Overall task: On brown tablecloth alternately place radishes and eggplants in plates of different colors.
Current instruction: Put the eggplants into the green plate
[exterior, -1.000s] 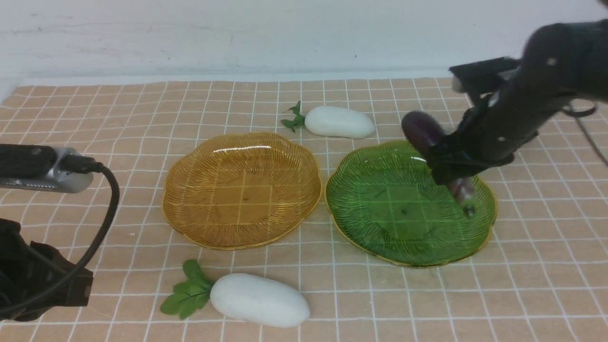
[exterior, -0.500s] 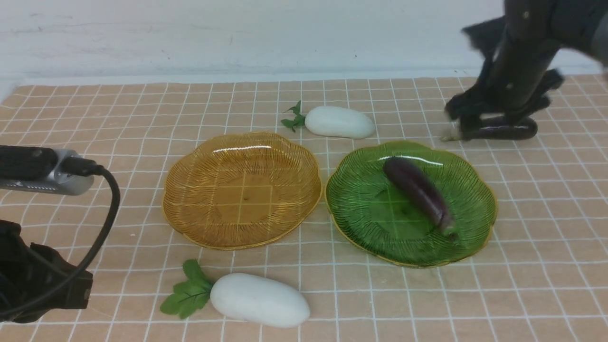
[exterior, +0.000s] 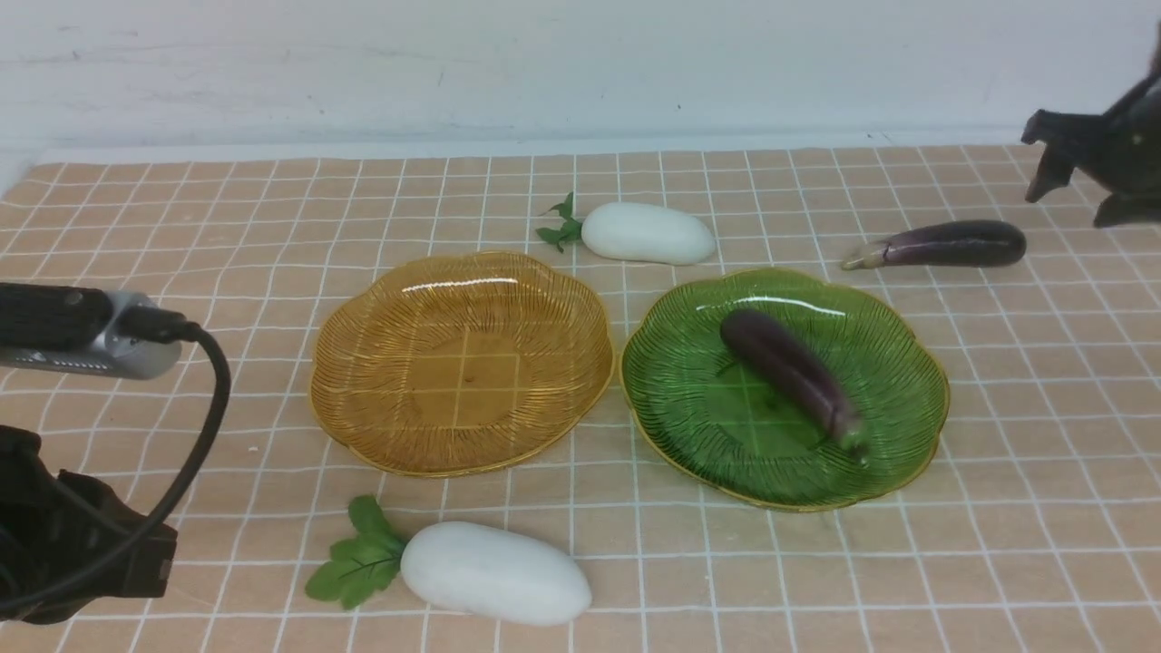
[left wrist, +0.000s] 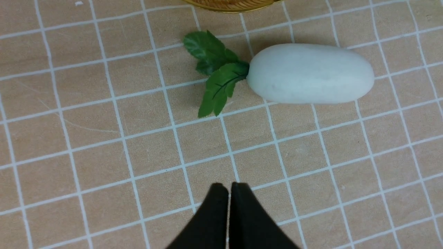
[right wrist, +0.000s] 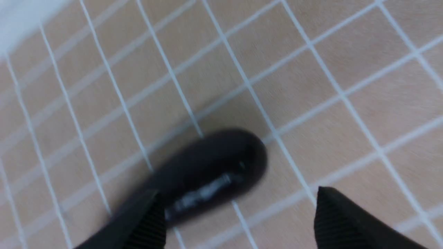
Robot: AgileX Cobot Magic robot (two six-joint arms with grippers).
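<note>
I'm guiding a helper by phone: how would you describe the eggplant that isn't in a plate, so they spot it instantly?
Find the green plate on the brown tablecloth, on the robot's right. Beyond its far right rim lies a slim, glossy dark purple eggplant, flat on the cloth. Unlike the other eggplant, which rests inside the green plate, this one touches no plate.

Looks like a lab tabletop: brown tablecloth [exterior: 181, 209] before bare white wall [exterior: 453, 63].
</note>
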